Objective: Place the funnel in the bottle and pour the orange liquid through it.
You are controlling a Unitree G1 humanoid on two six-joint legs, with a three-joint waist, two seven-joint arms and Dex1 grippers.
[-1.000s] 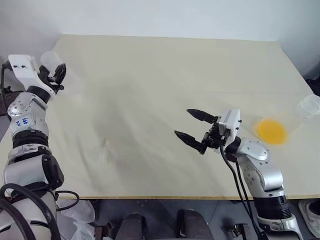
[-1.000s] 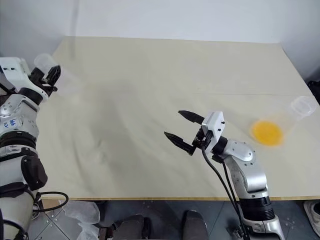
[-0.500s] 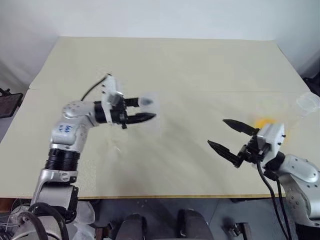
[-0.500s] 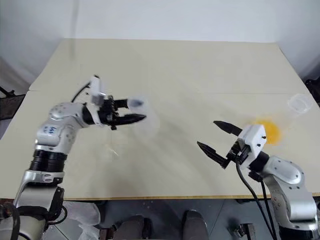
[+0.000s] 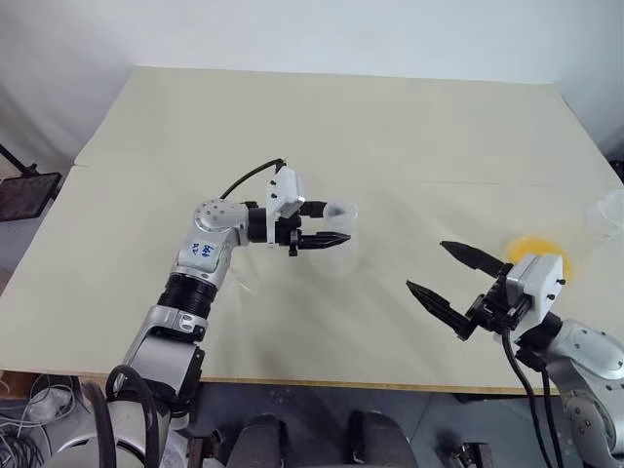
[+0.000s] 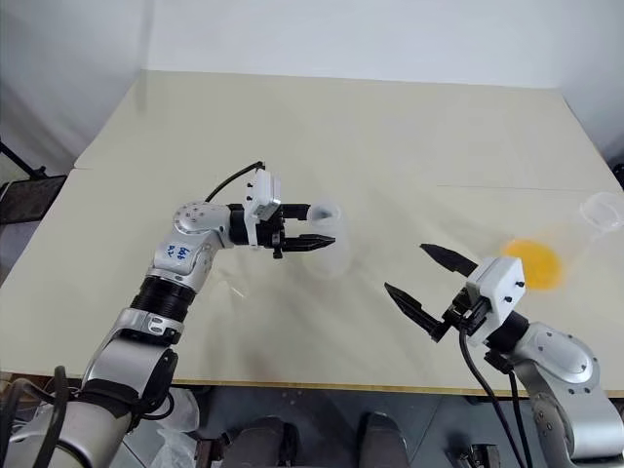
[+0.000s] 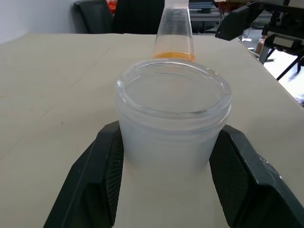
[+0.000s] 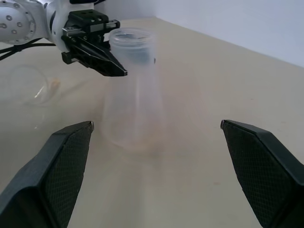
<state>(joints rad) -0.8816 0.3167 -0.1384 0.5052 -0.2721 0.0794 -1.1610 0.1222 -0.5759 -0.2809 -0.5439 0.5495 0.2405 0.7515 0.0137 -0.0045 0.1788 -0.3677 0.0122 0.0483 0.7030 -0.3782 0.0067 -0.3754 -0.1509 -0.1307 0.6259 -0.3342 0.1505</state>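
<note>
My left gripper [image 5: 335, 225] reaches in level from the left and is shut on the neck of the bottle [image 5: 338, 244], a clear flask near the table's middle. Its black fingers [image 7: 97, 175] press both sides of the neck [image 7: 173, 123], and its base [image 8: 133, 135] looks set on the table. The funnel [image 8: 27, 84], clear and faint, lies on the table to the left of the bottle, near my left forearm. The orange liquid [image 5: 542, 255] pools in a large clear conical vessel [image 6: 602, 209] at the right edge. My right gripper [image 5: 426, 265] hangs open and empty between bottle and vessel.
The pale table [image 5: 292, 117] has a thin seam across its middle. The vessel stands very near the table's right edge. Dark furniture [image 7: 128, 14] shows past the table's right side.
My left arm has swung from the table's far left to the middle with the bottle in its gripper. My right gripper has drawn back toward the right and the near edge, still open.
</note>
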